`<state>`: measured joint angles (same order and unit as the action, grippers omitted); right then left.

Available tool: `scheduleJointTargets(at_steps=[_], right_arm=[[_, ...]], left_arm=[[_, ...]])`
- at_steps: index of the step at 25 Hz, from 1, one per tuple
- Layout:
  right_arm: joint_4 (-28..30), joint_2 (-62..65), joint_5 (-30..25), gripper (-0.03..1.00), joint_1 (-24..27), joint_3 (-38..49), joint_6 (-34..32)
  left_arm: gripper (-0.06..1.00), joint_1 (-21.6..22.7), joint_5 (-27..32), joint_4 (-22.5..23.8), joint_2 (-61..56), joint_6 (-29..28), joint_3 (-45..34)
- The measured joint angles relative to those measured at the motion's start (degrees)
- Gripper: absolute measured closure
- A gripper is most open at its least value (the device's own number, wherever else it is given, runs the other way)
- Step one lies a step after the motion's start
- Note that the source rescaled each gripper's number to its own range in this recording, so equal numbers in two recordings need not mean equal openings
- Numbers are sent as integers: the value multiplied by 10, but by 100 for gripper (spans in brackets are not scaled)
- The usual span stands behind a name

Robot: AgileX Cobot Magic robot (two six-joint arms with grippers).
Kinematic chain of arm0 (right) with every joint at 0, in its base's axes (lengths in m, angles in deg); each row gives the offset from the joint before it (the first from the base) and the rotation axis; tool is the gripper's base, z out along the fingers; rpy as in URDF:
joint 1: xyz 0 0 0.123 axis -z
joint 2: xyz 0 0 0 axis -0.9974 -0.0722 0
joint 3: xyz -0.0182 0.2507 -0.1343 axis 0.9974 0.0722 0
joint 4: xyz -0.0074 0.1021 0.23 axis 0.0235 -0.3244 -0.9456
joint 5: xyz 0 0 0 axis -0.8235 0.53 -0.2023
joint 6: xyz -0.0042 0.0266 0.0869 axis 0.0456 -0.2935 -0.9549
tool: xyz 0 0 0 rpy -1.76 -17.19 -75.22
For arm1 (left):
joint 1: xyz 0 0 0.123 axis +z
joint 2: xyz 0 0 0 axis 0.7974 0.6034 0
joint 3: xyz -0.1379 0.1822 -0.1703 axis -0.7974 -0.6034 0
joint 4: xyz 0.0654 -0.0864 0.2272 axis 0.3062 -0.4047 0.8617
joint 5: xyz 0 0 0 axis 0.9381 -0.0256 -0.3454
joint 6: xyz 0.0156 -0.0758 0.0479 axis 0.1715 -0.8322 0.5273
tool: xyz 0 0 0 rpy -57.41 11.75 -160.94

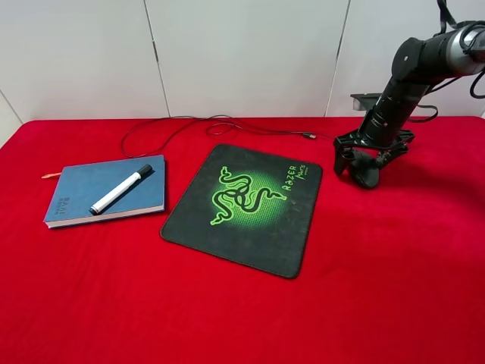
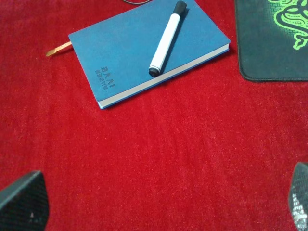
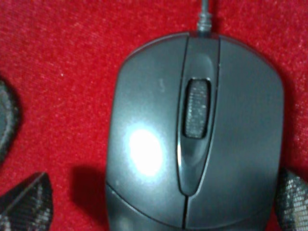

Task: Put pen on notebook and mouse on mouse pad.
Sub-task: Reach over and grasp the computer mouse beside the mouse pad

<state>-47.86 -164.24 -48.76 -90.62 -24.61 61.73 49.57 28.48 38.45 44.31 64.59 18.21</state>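
Observation:
The white pen with a black cap lies diagonally on the blue notebook at the left. In the middle of the table lies the black mouse pad with its green logo, nothing on it. The black mouse rests on the red cloth right of the pad. My right gripper is down over it, open, one finger on each side. My left gripper is open above bare cloth near the notebook; it is out of the exterior view.
The mouse's thin black cable loops along the back of the red table behind the pad and notebook. An orange ribbon sticks out of the notebook. A white wall stands behind.

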Motion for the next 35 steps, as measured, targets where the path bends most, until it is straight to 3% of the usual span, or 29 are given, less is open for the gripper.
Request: scheduleJointTargets(at_steps=[7,9,12,13,35], right_arm=[[1,0,4,0,0,0,0],[2,0,4,21,0,0,0],[4,0,6,87,0,0,0],[4,0,6,97,0,0,0],[8,65,-46,95,0,-1,-36]], left_arm=[[-5,0,0,0,0,0,0],[-5,0,0,0,0,0,0],[-5,0,0,0,0,0,0],[-5,0,0,0,0,0,0],[-5,0,0,0,0,0,0]])
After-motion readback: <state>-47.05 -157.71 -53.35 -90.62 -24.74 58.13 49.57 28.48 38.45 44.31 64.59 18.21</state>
